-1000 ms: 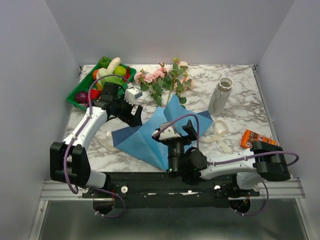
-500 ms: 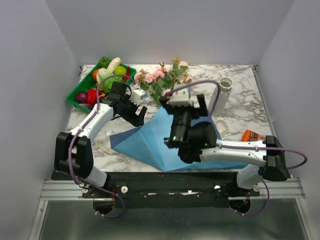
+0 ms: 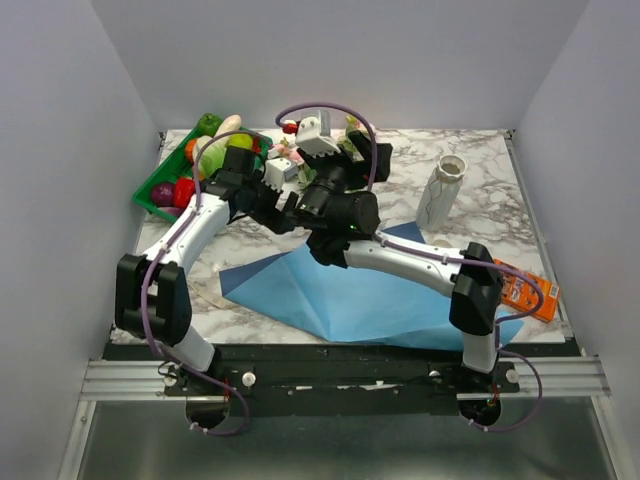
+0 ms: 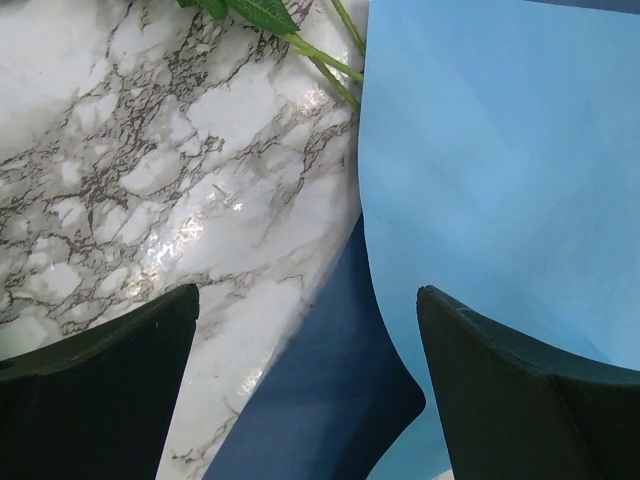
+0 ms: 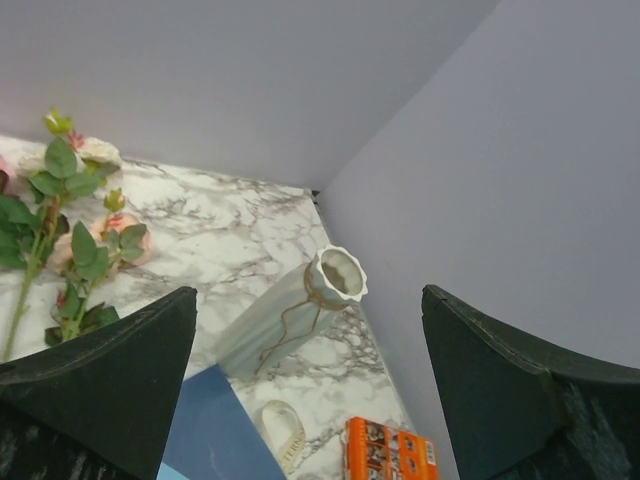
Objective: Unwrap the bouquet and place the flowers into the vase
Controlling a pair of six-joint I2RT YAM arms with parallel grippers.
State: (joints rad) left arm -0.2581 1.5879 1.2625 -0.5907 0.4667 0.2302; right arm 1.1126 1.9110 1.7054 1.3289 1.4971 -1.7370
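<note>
Left gripper (image 4: 305, 300) and right gripper (image 5: 308, 295) spread wide; right arm (image 3: 400, 255) hides most flowers (image 5: 75, 240) overhead.

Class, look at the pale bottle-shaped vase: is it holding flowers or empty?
Empty. The pale grey-white bottle-shaped vase has no stems in its mouth; the pink and cream roses lie on the marble table, apart from it.

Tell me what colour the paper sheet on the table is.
Blue paper sheet: light on one face, darker underneath; clearest in left wrist view.
</note>
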